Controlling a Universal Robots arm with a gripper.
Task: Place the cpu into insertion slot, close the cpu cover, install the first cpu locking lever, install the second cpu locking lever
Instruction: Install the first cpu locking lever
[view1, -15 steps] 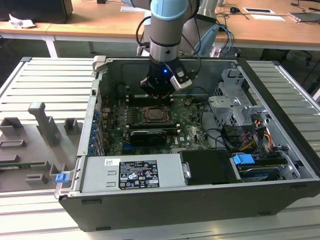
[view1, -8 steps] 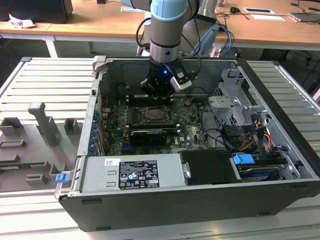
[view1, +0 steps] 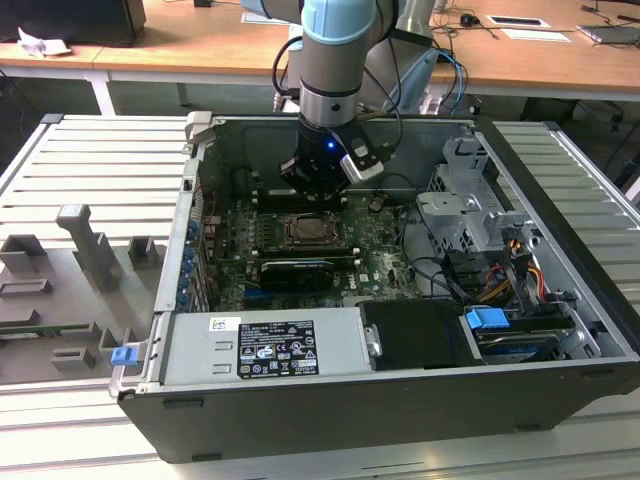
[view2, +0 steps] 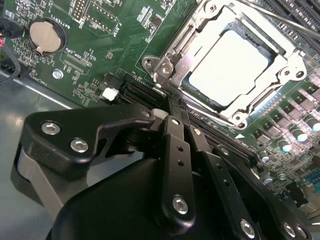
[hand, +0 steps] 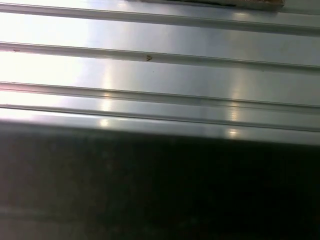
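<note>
Gripper (view2: 172, 107) fingers pinched together, holding nothing, tips just beside cpu cover (view2: 187, 50) at its 7 o'clock corner; cover closed over cpu (view2: 227, 67).

Open computer case (view1: 400, 400), grey power supply (view1: 265, 345), coin battery (view2: 45, 36), wooden desks (view1: 180, 45)

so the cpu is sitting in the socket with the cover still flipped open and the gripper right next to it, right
Not quite: the cpu cover is closed over the cpu, its frame lying flat around the chip, as the second wrist view shows. The gripper is indeed right beside the socket.
</note>
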